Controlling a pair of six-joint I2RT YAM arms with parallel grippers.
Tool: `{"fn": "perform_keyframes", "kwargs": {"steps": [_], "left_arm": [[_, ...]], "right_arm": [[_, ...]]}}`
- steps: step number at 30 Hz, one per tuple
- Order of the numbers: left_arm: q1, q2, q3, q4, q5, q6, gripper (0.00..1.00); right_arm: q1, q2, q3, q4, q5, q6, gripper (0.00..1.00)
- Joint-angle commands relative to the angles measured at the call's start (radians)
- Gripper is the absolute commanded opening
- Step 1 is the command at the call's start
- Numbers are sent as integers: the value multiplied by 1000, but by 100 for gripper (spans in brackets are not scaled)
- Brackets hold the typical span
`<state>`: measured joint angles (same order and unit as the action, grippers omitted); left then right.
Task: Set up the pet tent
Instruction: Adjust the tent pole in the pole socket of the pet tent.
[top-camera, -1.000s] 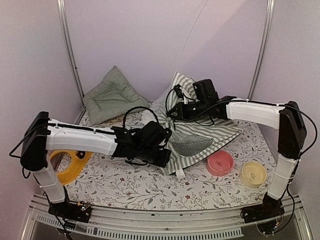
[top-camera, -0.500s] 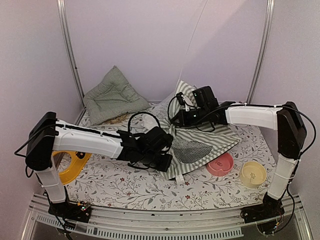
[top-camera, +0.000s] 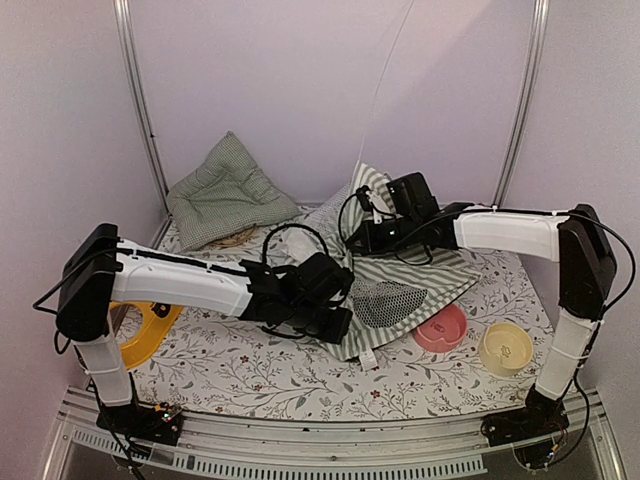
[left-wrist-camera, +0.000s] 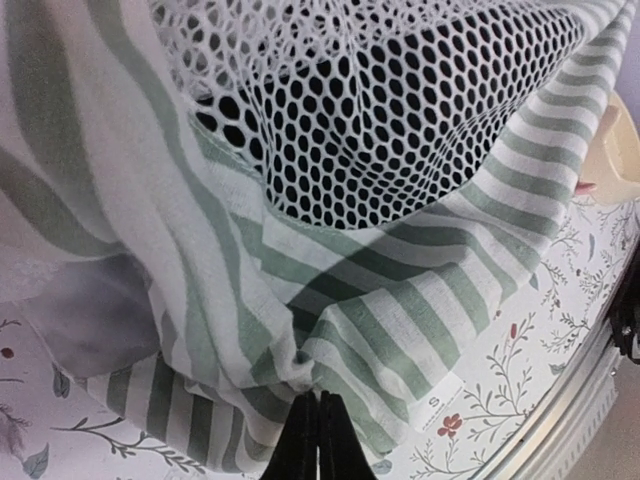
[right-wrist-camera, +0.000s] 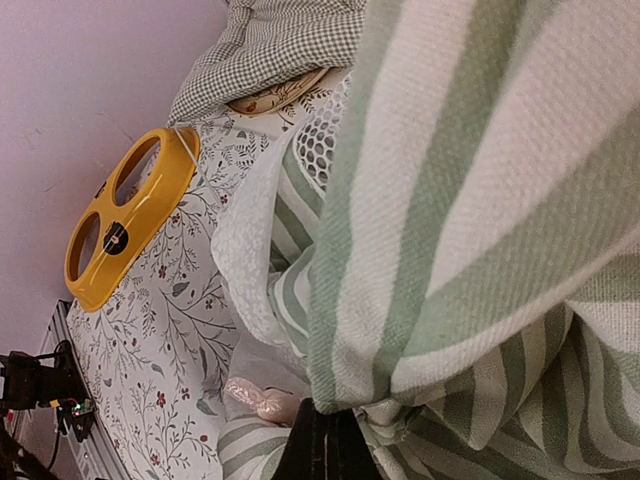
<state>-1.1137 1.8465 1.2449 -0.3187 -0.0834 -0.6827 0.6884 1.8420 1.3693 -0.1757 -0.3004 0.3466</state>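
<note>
One pet tent (top-camera: 400, 285) lies collapsed at the middle of the floral surface (top-camera: 250, 370), with one thin pole (top-camera: 385, 80) rising from it toward the back wall. One green checked cushion (top-camera: 225, 190) leans in the far left corner. One yellow two-hole bowl stand (top-camera: 140, 335) sits at the left edge, and one pink bowl (top-camera: 441, 327) and one cream bowl (top-camera: 505, 348) sit to the right. Two arms reach inward. The left arm stretches low across the surface, its claw (left-wrist-camera: 318, 440) pressed together on a fold at the tent's near edge, below the mesh panel (left-wrist-camera: 380, 100). The right arm bends at the elbow and reaches left, its claw (right-wrist-camera: 330, 440) pinching bunched striped fabric at the tent's far side
</note>
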Motion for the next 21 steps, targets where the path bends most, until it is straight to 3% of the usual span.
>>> {"fn": "perform_keyframes", "kwargs": {"steps": [1, 12, 21], "left_arm": [[-3, 2, 89, 150, -76, 0, 0], [-82, 172, 294, 68, -101, -12, 0], [-99, 293, 451, -5, -98, -14, 0]], "right_arm": [[28, -48, -76, -156, -39, -60, 0], [-16, -193, -276, -104, -53, -70, 0], [-63, -217, -316, -93, -63, -81, 0]]}}
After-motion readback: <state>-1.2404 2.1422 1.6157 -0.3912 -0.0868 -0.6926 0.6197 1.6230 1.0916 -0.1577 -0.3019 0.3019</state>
